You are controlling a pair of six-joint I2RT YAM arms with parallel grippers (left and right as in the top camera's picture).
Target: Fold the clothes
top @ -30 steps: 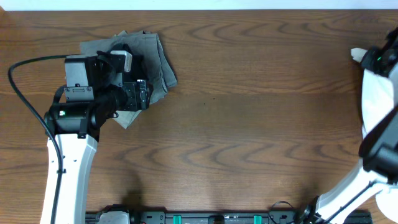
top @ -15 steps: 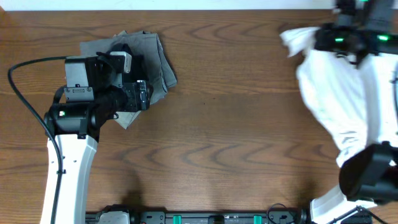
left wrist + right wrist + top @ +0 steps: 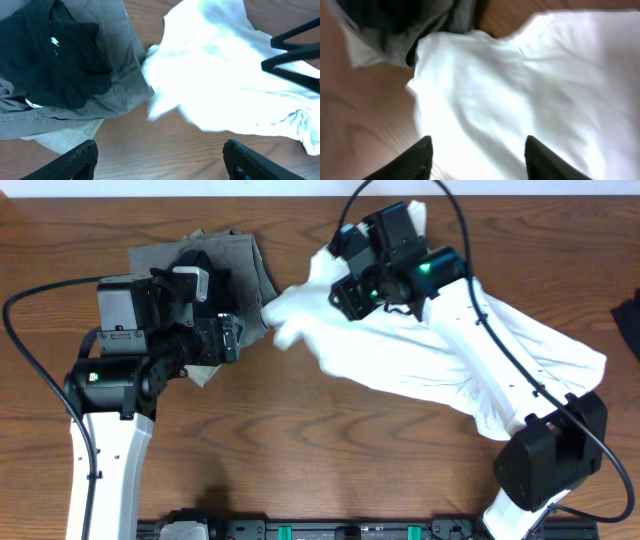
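A large white T-shirt (image 3: 440,355) lies rumpled across the middle and right of the wooden counter (image 3: 330,470), its left tip reaching the edge of a heap of grey-olive garments (image 3: 240,265) at the rear left. A small black garment (image 3: 60,65) sits on top of that heap. The right pincer (image 3: 480,160) hovers high over the shirt's left part, fingers spread with white cloth beneath them and nothing pinched between. The left pincer (image 3: 160,162) hangs above the seam where shirt and grey-olive heap meet, its fingers spread wide and empty. The right arm stretches diagonally over the shirt from the counter's front right corner.
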